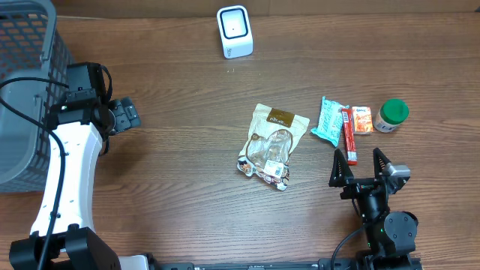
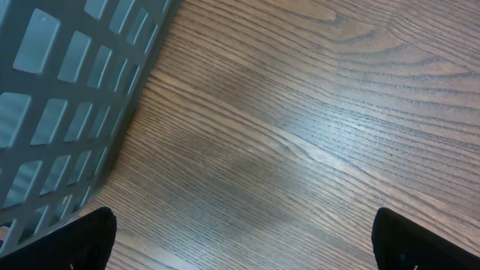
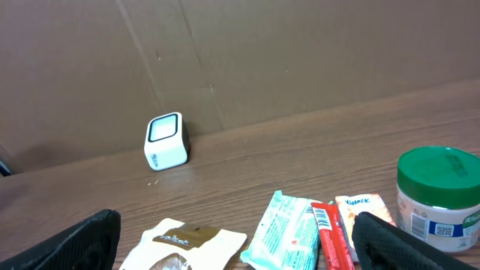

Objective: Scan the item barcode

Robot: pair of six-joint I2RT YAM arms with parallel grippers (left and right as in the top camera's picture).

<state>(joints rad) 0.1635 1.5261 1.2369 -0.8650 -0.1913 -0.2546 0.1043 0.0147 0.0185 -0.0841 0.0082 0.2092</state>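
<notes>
My right pincer (image 1: 358, 159): black jaws fully apart, nothing between them, above the wood-grain table (image 1: 180, 172). Just ahead lies the stick (image 1: 349, 135), red, slim and glossy, its long axis pointing away from me. Against its left is the packet (image 1: 329, 120), teal and crinkled. Against its right is the sachet (image 1: 362, 120), small and orange. Beyond that the jar (image 1: 391, 115) stands upright, squat, with a green lid. The pouch (image 1: 271, 146) lies apart to the left, with a clear window. Its long axis is slightly tilted and its tan end points toward the scanner (image 1: 235, 31), a white rounded cube. My left pincer (image 1: 129, 112): wide open, empty, beside the grey lattice basket (image 1: 22, 45).
</notes>
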